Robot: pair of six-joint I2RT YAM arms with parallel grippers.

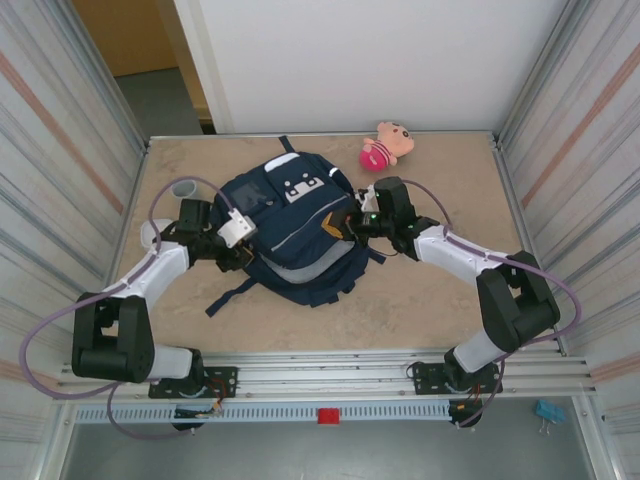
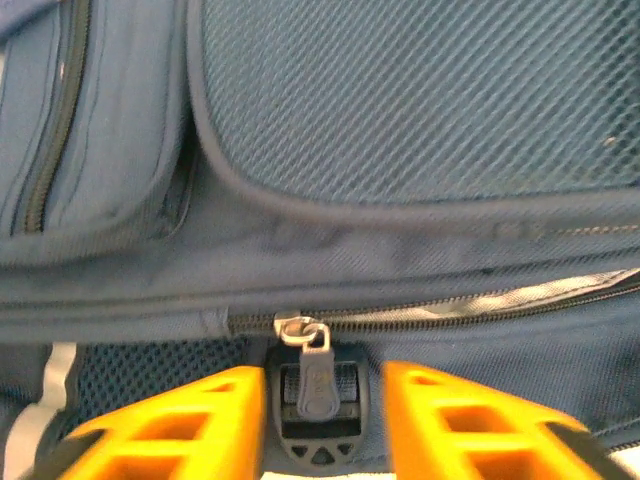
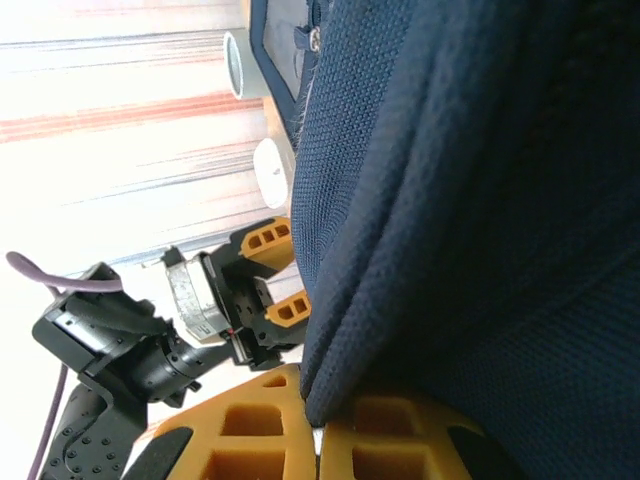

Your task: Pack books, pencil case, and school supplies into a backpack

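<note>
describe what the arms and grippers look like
The left arm and right arm have white links between bulky black joints, each trailed by a looping purple-grey cable. The left gripper and right gripper have orange-yellow fingers moulded with rectangular pockets.

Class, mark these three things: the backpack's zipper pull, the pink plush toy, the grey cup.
zipper pull [image 2: 313,385], left wrist view, on its dark tab.
pink plush toy [image 1: 376,156], top external view, on its pink body.
grey cup [image 1: 180,187], top external view, on its open top.
</note>
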